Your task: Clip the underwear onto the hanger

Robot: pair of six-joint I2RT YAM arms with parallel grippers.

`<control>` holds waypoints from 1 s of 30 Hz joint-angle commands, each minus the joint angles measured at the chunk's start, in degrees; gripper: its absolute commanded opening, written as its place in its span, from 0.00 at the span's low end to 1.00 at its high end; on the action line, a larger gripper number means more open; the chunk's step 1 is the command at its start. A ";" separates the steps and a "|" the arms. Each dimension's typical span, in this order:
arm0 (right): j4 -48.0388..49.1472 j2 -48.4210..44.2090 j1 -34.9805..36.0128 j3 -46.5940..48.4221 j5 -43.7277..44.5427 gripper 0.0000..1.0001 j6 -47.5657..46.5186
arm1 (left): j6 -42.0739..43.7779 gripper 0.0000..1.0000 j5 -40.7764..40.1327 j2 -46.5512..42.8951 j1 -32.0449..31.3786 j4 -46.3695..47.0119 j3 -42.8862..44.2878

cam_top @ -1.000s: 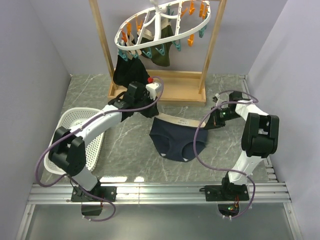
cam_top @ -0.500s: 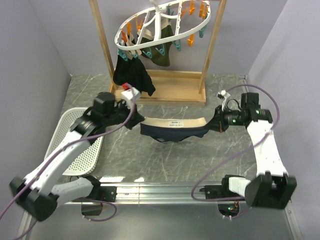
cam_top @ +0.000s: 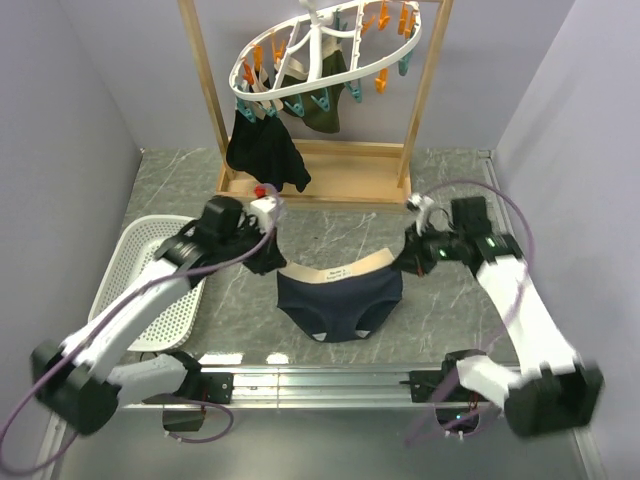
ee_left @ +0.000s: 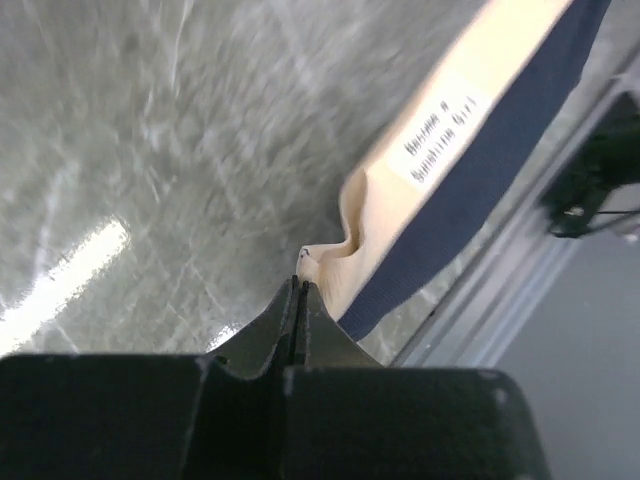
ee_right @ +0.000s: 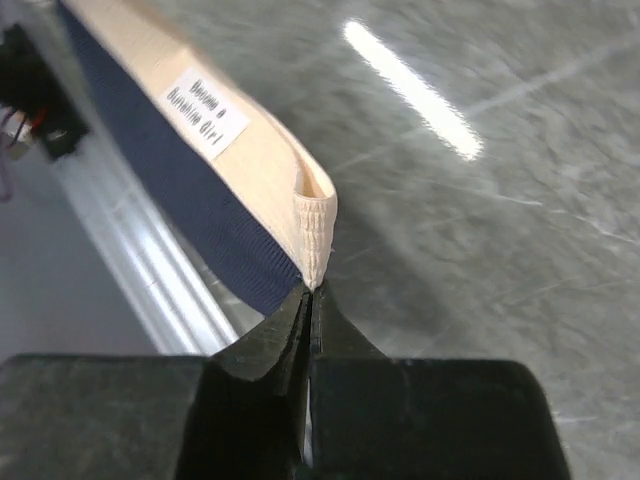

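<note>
As the left gripper [cam_top: 270,262] and right gripper [cam_top: 405,262] clamp tight on its beige waistband [ee_left: 370,222] ends, the navy underwear [cam_top: 338,300] hangs stretched between them over the table [cam_top: 240,322]; label [ee_right: 205,113] print readable.

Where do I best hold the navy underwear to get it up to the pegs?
Grip the underwear by its beige waistband ends, one from each side, where left gripper and right gripper pinch it: band stretched between them, fabric hanging below.
</note>
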 commanded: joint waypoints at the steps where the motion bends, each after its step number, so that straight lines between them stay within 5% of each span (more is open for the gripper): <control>1: 9.62 15.67 -0.43 2.60 9.45 0.00 3.87 | -2.64 0.00 -4.09 11.30 1.82 3.03 2.86; 11: 22.81 40.21 -0.79 10.43 16.03 0.00 11.51 | -3.96 0.00 -6.47 34.09 9.65 19.20 6.90; 13: 22.38 44.25 -0.87 13.32 17.09 0.11 12.13 | -3.44 0.00 -5.25 37.68 9.82 19.75 7.95; 14: 21.76 45.57 -0.79 14.64 18.75 0.25 12.83 | -3.26 0.02 -4.20 38.66 9.82 19.31 9.44; 16: 20.35 47.60 -0.96 17.02 20.08 0.41 13.53 | -4.40 0.19 -2.88 39.20 10.26 19.57 9.54; 17: 20.52 47.35 -1.05 17.11 20.87 0.63 13.80 | -4.66 0.22 -3.22 38.59 10.26 19.74 8.67; 18: 20.96 45.86 -1.05 16.59 20.97 0.69 13.54 | -4.84 0.26 -2.70 37.63 10.35 20.27 8.05; 26: 22.36 30.84 -1.66 8.35 12.71 0.72 14.42 | -4.04 0.56 -0.15 17.43 10.79 18.69 -0.37; 27: 23.07 26.82 -1.75 7.45 11.31 0.72 14.59 | -4.31 0.84 0.12 15.32 10.79 18.52 -1.09; 30: 23.60 19.08 -1.75 5.43 11.65 0.73 15.12 | -4.92 0.99 0.21 5.84 10.79 15.89 -2.32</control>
